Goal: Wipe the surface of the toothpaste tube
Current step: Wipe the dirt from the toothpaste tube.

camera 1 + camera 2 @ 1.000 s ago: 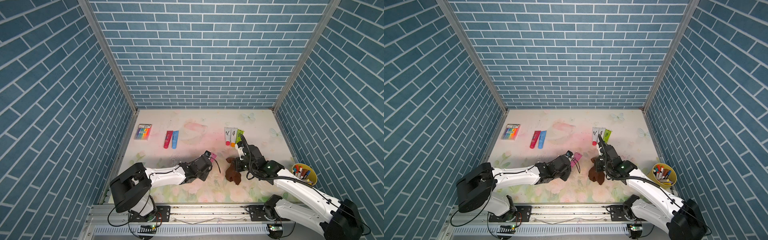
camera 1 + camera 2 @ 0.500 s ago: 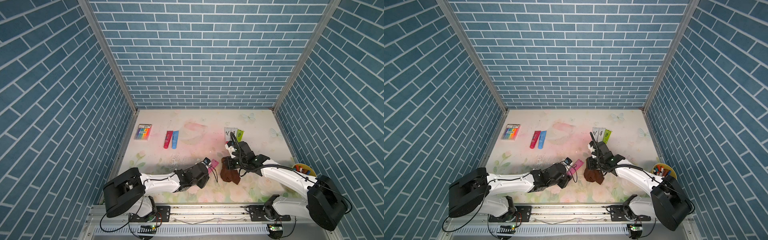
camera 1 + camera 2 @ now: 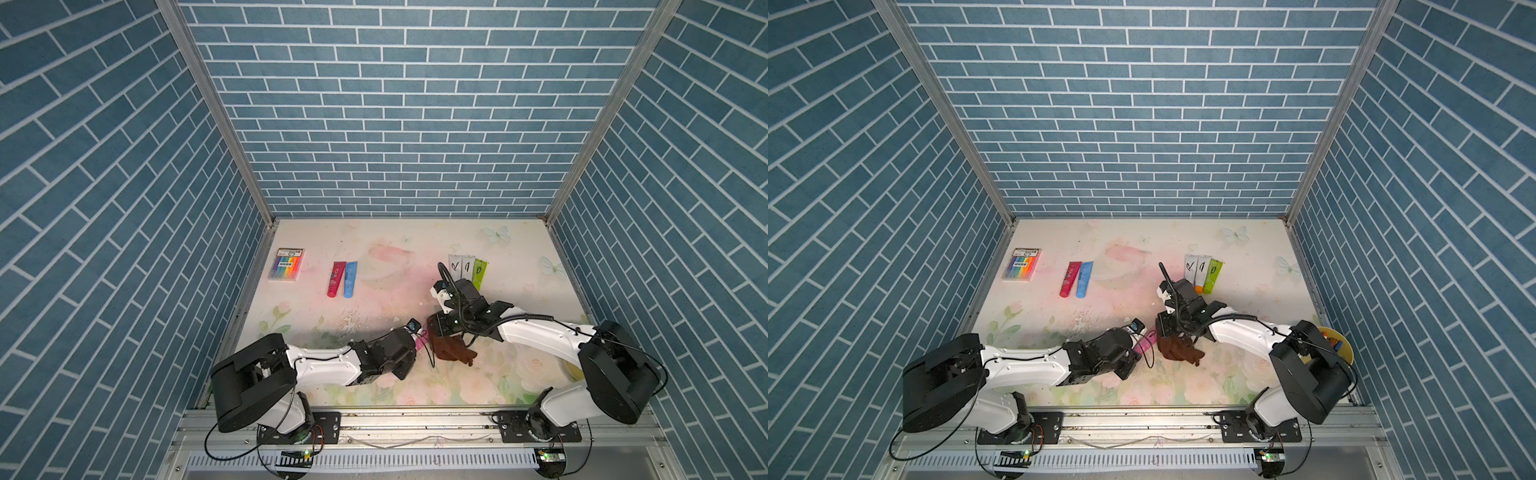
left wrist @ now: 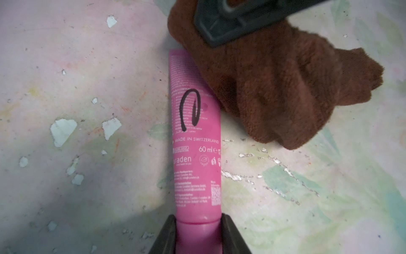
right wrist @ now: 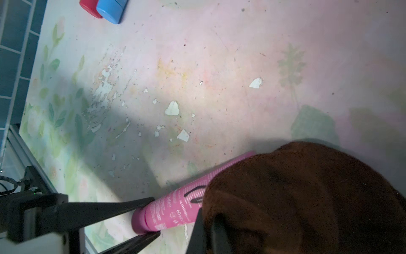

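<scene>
The pink toothpaste tube (image 4: 196, 154) lies low over the floral table and carries a black marker scribble. My left gripper (image 4: 198, 220) is shut on its cap end. In both top views the tube (image 3: 420, 344) (image 3: 1145, 341) pokes out toward the middle of the table. A crumpled brown cloth (image 4: 274, 88) presses against the tube's far half and partly covers it. My right gripper (image 5: 207, 216) is shut on the cloth (image 5: 307, 198), just beside the tube (image 5: 175, 206). In a top view the cloth (image 3: 451, 353) hangs under the right gripper (image 3: 442, 328).
A red tube (image 3: 336, 279) and a blue tube (image 3: 350, 279) lie at the back left, next to a marker box (image 3: 286, 264). Three more tubes (image 3: 467, 268) lie behind the right arm. A yellow cup of markers (image 3: 1335, 343) stands at the right edge.
The left gripper has brought the pink tube down and nearer the front edge. The right gripper has carried the cloth leftward against the tube, and its arm has folded lower.
</scene>
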Action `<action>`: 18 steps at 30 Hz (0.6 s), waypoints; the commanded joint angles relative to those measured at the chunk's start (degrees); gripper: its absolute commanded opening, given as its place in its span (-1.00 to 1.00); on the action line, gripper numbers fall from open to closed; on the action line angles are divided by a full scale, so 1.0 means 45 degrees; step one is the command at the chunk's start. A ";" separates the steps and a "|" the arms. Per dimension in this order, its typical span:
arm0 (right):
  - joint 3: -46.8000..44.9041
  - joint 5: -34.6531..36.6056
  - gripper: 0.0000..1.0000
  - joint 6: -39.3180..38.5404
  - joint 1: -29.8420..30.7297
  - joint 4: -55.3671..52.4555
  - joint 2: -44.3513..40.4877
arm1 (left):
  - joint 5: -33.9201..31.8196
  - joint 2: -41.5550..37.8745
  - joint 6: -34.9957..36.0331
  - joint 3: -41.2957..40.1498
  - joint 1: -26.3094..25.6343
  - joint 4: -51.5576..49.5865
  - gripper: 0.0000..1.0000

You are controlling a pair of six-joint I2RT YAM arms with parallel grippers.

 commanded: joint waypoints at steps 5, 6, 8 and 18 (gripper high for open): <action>-0.0264 -0.0152 -1.00 -0.0061 0.0043 0.1417 0.1648 | 0.0199 0.0101 0.0132 -0.0093 -0.0003 0.0291 -0.56; -0.0356 -0.0243 -1.00 0.0018 0.0057 0.1650 0.1973 | 0.0197 0.0101 0.0122 -0.0108 0.0004 0.0297 -0.57; -0.0480 -0.0489 -1.00 0.0159 0.0124 0.2056 0.2457 | 0.0204 0.0072 0.0142 -0.0131 0.0001 0.0335 -0.59; -0.1701 -0.1917 -1.00 0.1387 0.1519 0.4178 0.2844 | 0.0065 0.0109 0.0087 -0.0132 -0.0005 0.0337 -0.63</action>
